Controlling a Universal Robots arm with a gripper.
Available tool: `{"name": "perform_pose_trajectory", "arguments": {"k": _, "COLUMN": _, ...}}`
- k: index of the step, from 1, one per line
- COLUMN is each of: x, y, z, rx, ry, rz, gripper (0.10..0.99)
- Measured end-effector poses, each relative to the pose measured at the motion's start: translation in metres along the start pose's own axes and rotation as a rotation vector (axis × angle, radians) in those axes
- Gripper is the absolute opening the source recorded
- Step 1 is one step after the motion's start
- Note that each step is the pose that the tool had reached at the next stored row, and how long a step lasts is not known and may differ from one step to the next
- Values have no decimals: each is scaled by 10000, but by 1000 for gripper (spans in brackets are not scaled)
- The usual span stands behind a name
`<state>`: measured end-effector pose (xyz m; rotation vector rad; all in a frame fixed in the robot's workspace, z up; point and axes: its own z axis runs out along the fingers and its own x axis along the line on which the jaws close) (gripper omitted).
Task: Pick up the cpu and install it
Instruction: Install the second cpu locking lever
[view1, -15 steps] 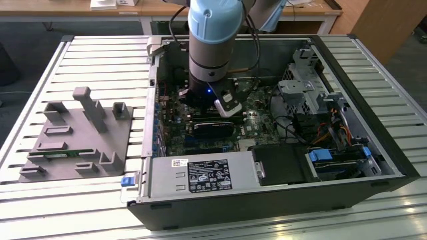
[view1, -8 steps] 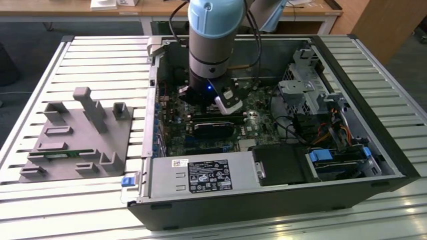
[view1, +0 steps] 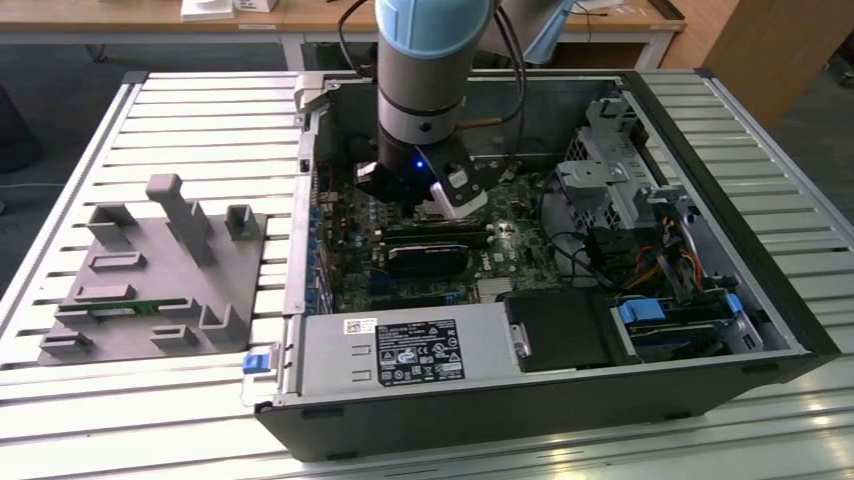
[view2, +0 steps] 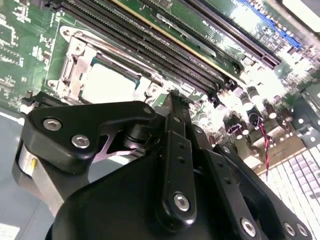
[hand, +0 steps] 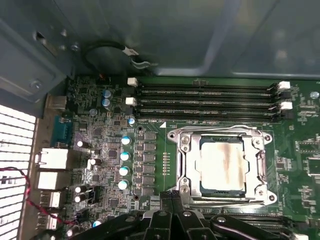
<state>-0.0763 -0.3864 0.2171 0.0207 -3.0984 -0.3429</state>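
Inside its socket (hand: 222, 167) sits 1 cpu (hand: 222, 166).

- Table (view1: 160, 110): slatted, light metal.
- Open computer case (view1: 787, 330): lying on its side on the slats.
- Grey fixture plate (view1: 147, 290): with upright blocks, just beside the case, at the exterior view's left.

We see the cpu (hand: 222, 167) seated in its socket frame (hand: 186, 167), just beyond our gripper (hand: 172, 197), memory slots (hand: 205, 97) farther on.
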Motion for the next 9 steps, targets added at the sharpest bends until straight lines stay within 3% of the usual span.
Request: {"name": "perform_pose_trajectory", "arguments": {"k": 9, "x": -2, "y": 36, "z": -126, "rx": -98, "ry": -1, "rz": -2, "gripper": 106}}
